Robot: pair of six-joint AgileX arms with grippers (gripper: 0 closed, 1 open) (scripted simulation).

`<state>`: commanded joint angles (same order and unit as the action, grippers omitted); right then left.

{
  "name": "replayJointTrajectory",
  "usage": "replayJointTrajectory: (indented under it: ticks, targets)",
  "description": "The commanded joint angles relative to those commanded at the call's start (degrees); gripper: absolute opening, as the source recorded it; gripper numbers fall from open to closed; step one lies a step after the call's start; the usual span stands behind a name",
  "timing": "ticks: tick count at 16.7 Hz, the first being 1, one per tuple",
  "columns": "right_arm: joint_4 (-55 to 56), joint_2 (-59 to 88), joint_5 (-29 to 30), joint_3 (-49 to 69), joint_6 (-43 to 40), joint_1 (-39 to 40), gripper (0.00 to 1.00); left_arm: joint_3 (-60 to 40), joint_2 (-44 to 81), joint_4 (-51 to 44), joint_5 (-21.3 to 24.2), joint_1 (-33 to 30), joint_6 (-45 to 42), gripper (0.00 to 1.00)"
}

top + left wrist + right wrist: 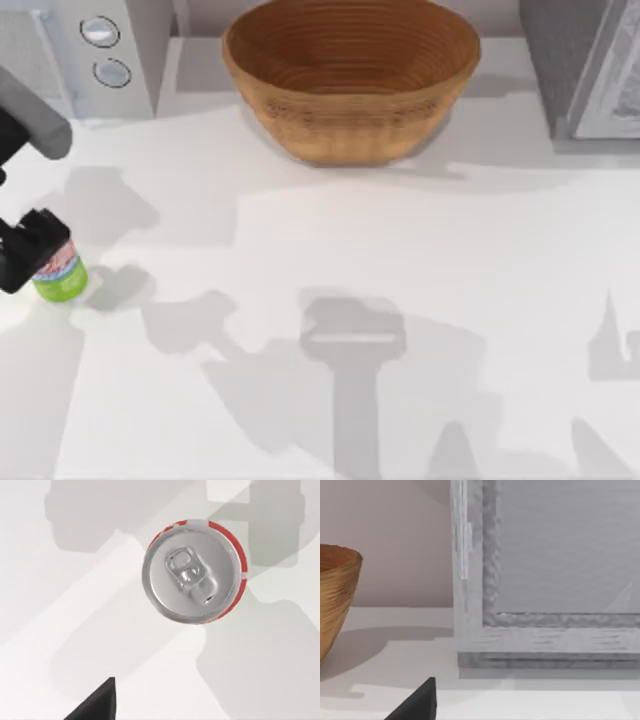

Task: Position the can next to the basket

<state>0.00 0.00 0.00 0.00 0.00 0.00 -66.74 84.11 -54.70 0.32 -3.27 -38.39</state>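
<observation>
My left claw (30,255) hangs directly over the upright can (60,275) at the tabletop's (400,260) left edge, well apart from the basket (350,75); its spread I cannot tell

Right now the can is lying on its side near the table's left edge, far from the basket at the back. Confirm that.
Not quite. The can stands upright, not on its side: the left wrist view looks straight down on its round silver top and pull tab. The rest holds: in the top view it sits near the table's left edge, under the left gripper, far from the basket at the back.
</observation>
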Motion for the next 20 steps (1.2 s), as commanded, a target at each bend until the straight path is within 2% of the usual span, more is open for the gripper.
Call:
replayJointTrajectory:
  ticks: [4,8,15,20]
  targets:
    - [0.0,0.0,0.0,0.0,0.0,0.0,1.0,-15.0,17.0,-9.9,-0.2,0.3,-3.9,1.0]
    - [0.0,0.0,0.0,0.0,0.0,0.0,1.0,-23.2,25.9,-14.9,-0.3,0.6,-5.3,1.0]
    - [0.0,0.0,0.0,0.0,0.0,0.0,1.0,-23.6,26.6,-15.0,-0.3,0.4,-5.3,1.0]
    - [0.0,0.0,0.0,0.0,0.0,0.0,1.0,-17.3,28.3,-6.7,-0.2,0.6,-5.4,1.0]
